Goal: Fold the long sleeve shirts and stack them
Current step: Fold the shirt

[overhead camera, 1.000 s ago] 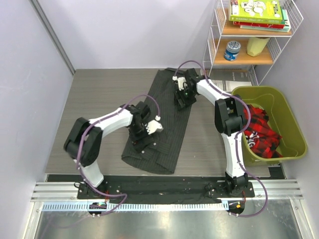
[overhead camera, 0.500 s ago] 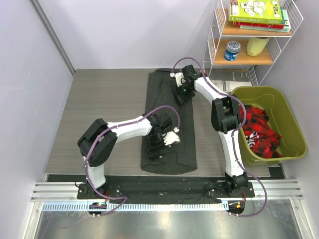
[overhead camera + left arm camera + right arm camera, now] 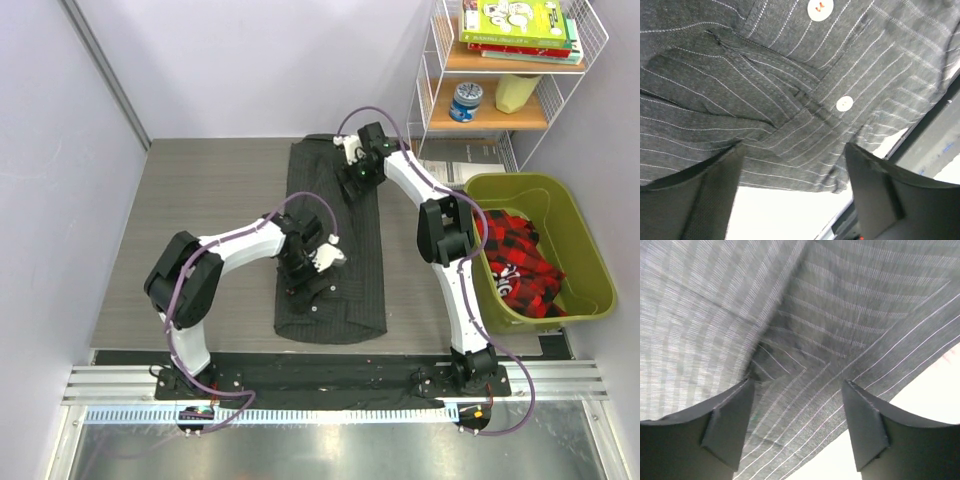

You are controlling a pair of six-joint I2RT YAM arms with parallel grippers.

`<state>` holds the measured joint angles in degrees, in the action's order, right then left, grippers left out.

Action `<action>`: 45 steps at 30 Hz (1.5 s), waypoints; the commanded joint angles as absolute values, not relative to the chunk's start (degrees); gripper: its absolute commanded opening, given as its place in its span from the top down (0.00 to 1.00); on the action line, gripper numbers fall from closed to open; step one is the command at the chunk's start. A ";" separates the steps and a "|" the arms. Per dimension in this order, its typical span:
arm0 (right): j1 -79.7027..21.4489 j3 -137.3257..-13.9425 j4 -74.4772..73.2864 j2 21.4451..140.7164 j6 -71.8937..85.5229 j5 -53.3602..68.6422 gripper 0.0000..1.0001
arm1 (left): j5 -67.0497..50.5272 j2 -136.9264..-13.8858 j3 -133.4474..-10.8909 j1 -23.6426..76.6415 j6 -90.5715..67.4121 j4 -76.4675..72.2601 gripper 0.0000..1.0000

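One long sleeve shirt (image 3: 358,262), dark with pale pinstripes, lies folded into a long narrow strip running from the back of the table to its front edge. My left gripper (image 3: 312,275) is down on the strip's near half, jaws open; the left wrist view (image 3: 795,147) shows pinstriped cloth (image 3: 765,75) with white buttons (image 3: 844,103) between the fingers (image 3: 705,190). My right gripper (image 3: 352,180) is down on the strip's far end, jaws open; the right wrist view (image 3: 797,385) shows creased cloth (image 3: 850,305) between the fingers (image 3: 865,430). No second shirt shows on the table.
An olive-green bin (image 3: 592,268) holding red plaid cloth (image 3: 520,262) stands at the right. A white wire shelf (image 3: 428,95) with books, a tin and a yellow cup stands at the back right. Papers (image 3: 478,152) lie beside it. A metal rail (image 3: 320,385) runs along the near edge.
The shirt strip has swung from slanted to nearly straight front to back. My left gripper moved right, then slightly back left. My right gripper moved left and farther back.
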<state>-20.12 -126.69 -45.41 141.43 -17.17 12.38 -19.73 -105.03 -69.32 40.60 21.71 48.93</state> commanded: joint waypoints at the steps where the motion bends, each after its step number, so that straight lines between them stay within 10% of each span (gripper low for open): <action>1: -20.04 -134.72 -43.07 135.38 -14.50 17.74 0.21 | -25.64 -102.32 -71.18 38.67 25.13 53.16 0.12; 9: -19.95 -119.83 -39.66 109.63 -17.93 25.92 0.07 | -31.29 -78.10 -68.13 35.52 31.10 52.82 0.00; 25: -34.97 -36.95 -29.37 57.06 -53.78 29.10 0.00 | -23.92 -58.71 -35.43 40.76 53.43 30.87 0.04; 45: -45.44 -25.49 -14.07 68.19 -68.55 21.62 0.23 | -18.11 -69.43 -29.35 48.25 62.14 21.28 0.06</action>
